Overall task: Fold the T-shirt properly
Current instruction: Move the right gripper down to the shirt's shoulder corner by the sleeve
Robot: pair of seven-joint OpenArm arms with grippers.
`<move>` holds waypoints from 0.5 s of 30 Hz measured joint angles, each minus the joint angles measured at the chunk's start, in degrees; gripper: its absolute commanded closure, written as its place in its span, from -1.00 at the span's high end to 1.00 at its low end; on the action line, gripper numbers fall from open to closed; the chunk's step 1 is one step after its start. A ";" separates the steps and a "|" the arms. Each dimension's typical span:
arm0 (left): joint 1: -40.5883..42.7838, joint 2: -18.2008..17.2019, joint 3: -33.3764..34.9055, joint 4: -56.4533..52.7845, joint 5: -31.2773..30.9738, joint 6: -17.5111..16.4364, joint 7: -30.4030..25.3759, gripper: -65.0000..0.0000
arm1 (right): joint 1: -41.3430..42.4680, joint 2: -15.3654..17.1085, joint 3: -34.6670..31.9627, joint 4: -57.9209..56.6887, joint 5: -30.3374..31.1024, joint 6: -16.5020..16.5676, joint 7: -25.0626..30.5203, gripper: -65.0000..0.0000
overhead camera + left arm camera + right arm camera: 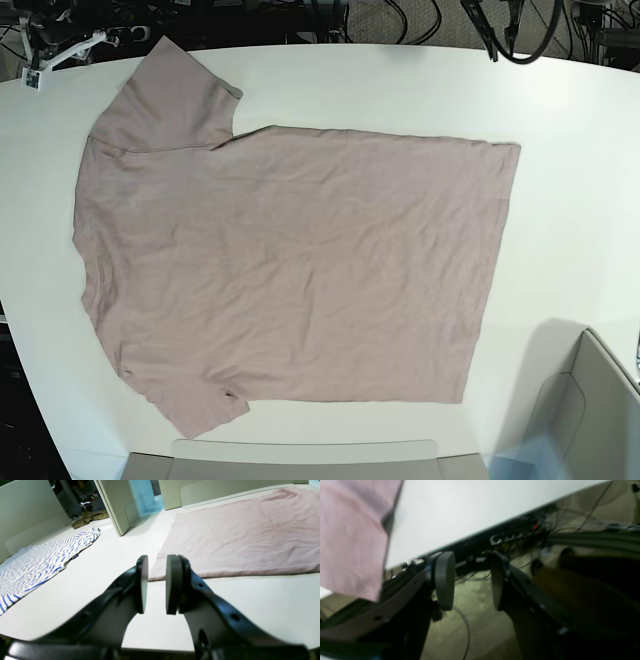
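A: Report T-shirt (290, 270) position.

B: It lies flat and spread on the white table (570, 230), collar end toward 9 o'clock in the base view, hem toward 3 o'clock.

A: Left gripper (156, 585) condition?

B: Pads parted, empty, just short of the shirt's near corner. A striped cloth (37, 560) lies at 9 o'clock.

A: Right gripper (470, 581) condition?

B: Jaws partly open, holding nothing, beyond the table edge; shirt fabric at 10 o'clock.

Each hand (156, 585) has black arms with screw holes, ending in flat dark-grey rectangular pads (444, 580).
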State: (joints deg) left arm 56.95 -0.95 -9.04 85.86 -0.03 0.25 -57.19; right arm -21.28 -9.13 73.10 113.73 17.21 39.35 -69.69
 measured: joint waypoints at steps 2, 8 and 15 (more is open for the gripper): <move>0.00 0.00 0.00 0.00 0.02 -0.02 0.00 -0.59 | 0.28 0.02 -0.17 0.48 0.00 0.00 -0.44 -0.25; 0.00 0.00 0.04 -0.31 0.04 -0.07 2.91 -0.59 | 0.13 -0.07 -0.87 1.66 -0.31 0.00 -1.05 -0.25; -1.73 0.02 0.31 -0.37 0.07 -0.04 4.52 -0.59 | -1.90 -0.11 -8.41 1.90 1.27 0.00 -1.03 -0.25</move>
State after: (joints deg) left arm 55.22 -0.93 -8.73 85.49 0.03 0.21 -52.66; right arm -23.18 -9.23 64.69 115.63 18.48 39.35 -70.72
